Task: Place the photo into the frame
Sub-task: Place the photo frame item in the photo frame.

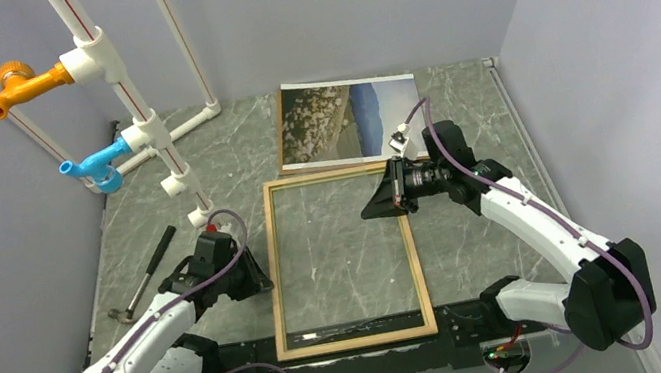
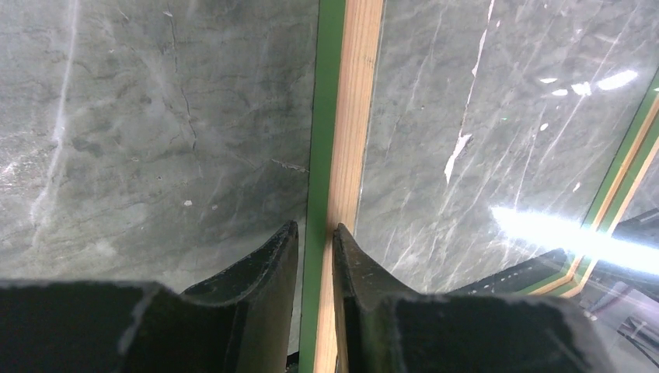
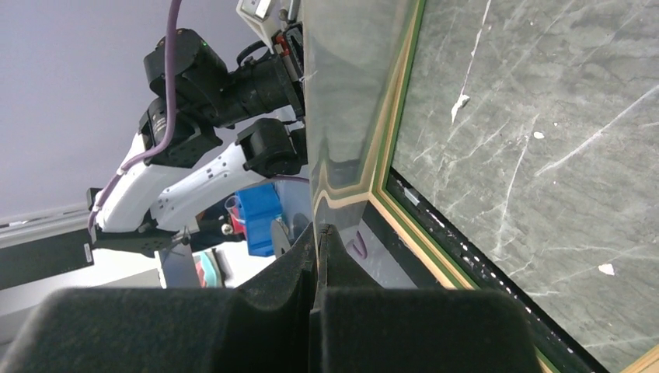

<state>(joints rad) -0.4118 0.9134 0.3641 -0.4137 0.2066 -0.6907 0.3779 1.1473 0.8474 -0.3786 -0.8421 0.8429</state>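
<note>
At the frame's (image 1: 420,278) left rail, about halfway along: left gripper (image 2: 315,229) straddles the rail, one finger (image 2: 272,264) on the outer green side, the other over the pale wood. Jaws are apart. A thin strip of table (image 1: 468,123) shows between the outer finger and the green edge, so it isn't clamped. The frame lies flat, wood face up, with the marble top visible through the glass and the near rail by the arm bases. Right gripper (image 1: 369,210) is over the frame's far right corner, pointing inward across the glass, fingers shut on the edge of the clear pane, holding it up. The photo (image 1: 351,120) is outside the frame, flat and picture side up, just beyond the far rail and slightly skewed to it, with its near edge just beside that rail. A hammer (image 1: 147,274) lies left of the frame, beyond the left arm, well apart from the rail. A white pipe rack (image 1: 136,107) stands off the frame's far left corner, carrying an orange tap (image 1: 21,86) and, lower down, a blue tap (image 1: 95,167).
</note>
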